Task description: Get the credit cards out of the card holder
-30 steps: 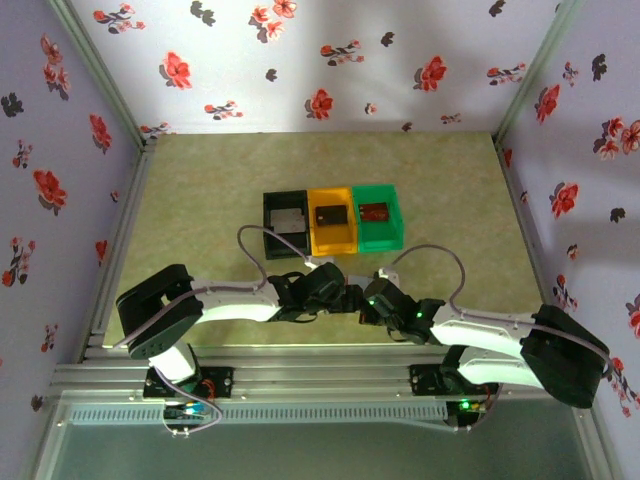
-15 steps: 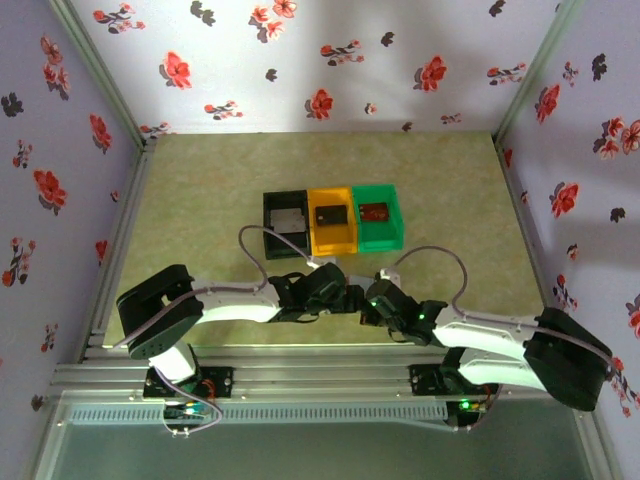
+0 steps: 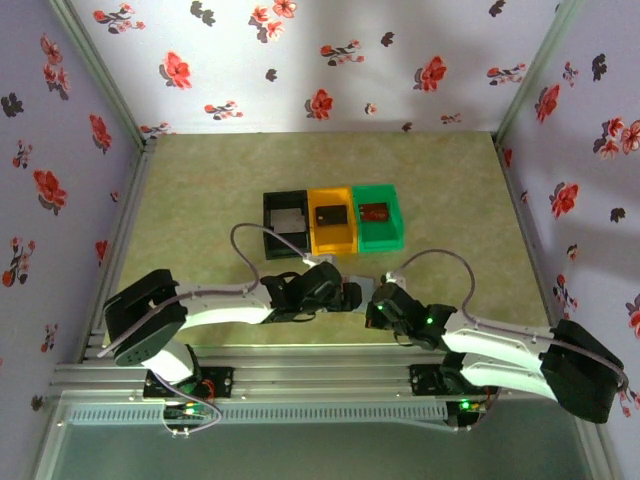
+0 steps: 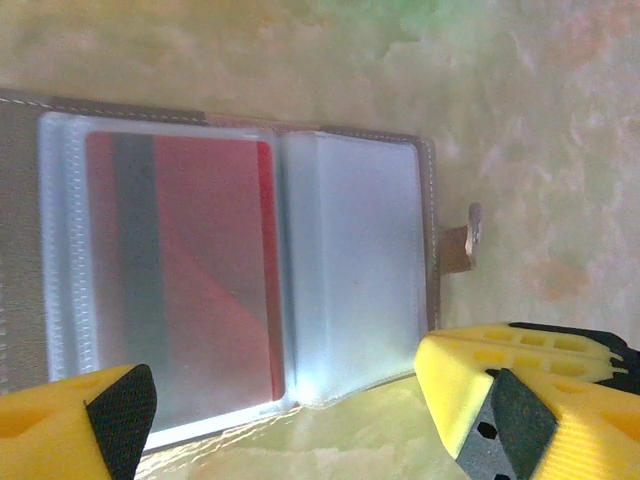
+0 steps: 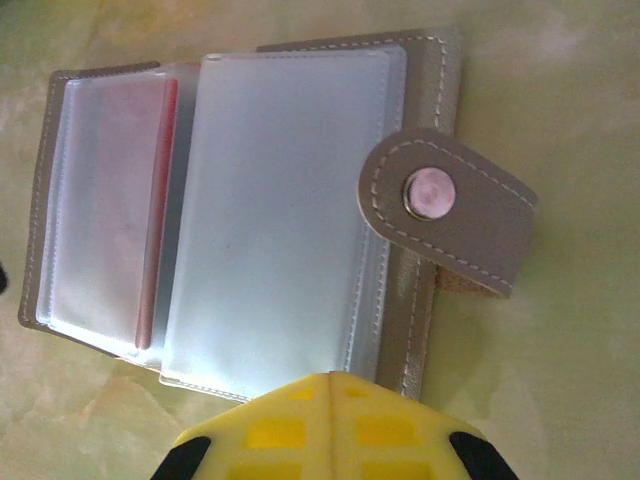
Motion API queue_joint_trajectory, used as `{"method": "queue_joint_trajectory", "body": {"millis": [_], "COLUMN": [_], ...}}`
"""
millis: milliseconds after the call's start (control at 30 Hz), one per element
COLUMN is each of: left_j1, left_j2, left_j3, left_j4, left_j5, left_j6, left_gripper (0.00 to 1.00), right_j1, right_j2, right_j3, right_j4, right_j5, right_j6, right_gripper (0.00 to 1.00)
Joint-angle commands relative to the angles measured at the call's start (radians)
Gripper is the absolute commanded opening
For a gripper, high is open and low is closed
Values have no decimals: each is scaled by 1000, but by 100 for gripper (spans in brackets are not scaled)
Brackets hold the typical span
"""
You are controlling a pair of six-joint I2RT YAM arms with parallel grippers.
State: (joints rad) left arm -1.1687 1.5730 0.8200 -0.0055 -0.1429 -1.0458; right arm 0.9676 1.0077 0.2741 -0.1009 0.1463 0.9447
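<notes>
Clearance: your left gripper [image 4: 300, 410] gapes, empty, over card holder [image 4: 350, 270] edge | right gripper [image 5: 325, 440] closed, empty | right wrist shows snap tab [image 5: 445, 210]; left wrist, red card [image 4: 190, 270].

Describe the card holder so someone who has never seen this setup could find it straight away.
On the table, come nearer the arms than the row of black, orange and green bins, to where the two wrists meet. The card holder lies open there. Unlike the bins it is flat: grey stitched panels, clear sleeves over a red card, a snap tab.
</notes>
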Motion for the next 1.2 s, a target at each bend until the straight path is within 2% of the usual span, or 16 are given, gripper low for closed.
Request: {"method": "queue_joint_trajectory", "body": {"millis": [0, 233, 567, 1167], "left_j1": [13, 15, 14, 3], "left_j2": [-8, 12, 64, 104], "left_j3": [19, 35, 20, 60], "left_j4": [-107, -164, -14, -105], "left_j5": [-45, -68, 22, -12], "left_j6": [21, 9, -44, -13], "left_gripper": [91, 91, 85, 80], "right_j1": [0, 0, 1, 1], "right_j2": [-10, -12, -12, -24], "right_j3": [-18, -19, -21, -26], "right_j4": [-33, -33, -29, -31], "right_j5": [21, 14, 12, 18], "right_j6": [17, 21, 26, 26], "right_gripper": [1, 1, 1, 1]}}
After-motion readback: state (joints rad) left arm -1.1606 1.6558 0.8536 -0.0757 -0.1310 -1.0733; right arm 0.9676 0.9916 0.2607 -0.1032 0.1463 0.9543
